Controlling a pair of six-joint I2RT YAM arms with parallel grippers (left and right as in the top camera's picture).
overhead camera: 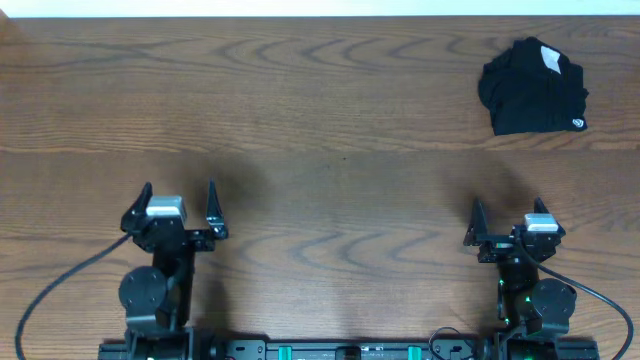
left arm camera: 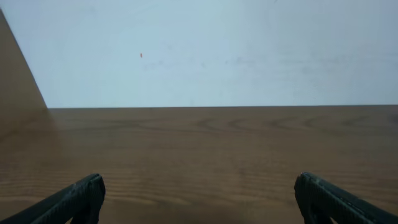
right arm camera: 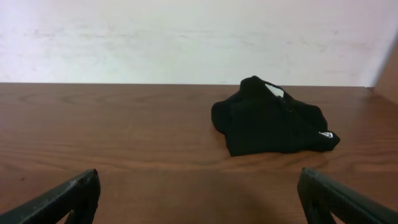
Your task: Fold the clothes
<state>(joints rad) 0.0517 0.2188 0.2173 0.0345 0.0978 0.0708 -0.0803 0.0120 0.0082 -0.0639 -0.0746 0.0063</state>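
The clothes (overhead camera: 532,88) are one black shirt bunched into a compact heap at the table's far right, with a white neck tag on top and a small white logo at its right edge. In the right wrist view the clothes (right arm camera: 273,118) lie well ahead of the fingers. My right gripper (overhead camera: 508,207) stands open near the front right edge, well short of the heap, holding nothing; the right wrist view shows the right gripper (right arm camera: 199,186) the same way. Over at the front left, my left gripper (overhead camera: 179,190) is open and empty; under the left gripper (left arm camera: 199,190) is only bare wood.
The wooden table (overhead camera: 300,110) runs wide between and beyond the two arms. A pale wall (left arm camera: 205,50) rises behind its far edge. Black cables trail from both grippers back toward the front edge.
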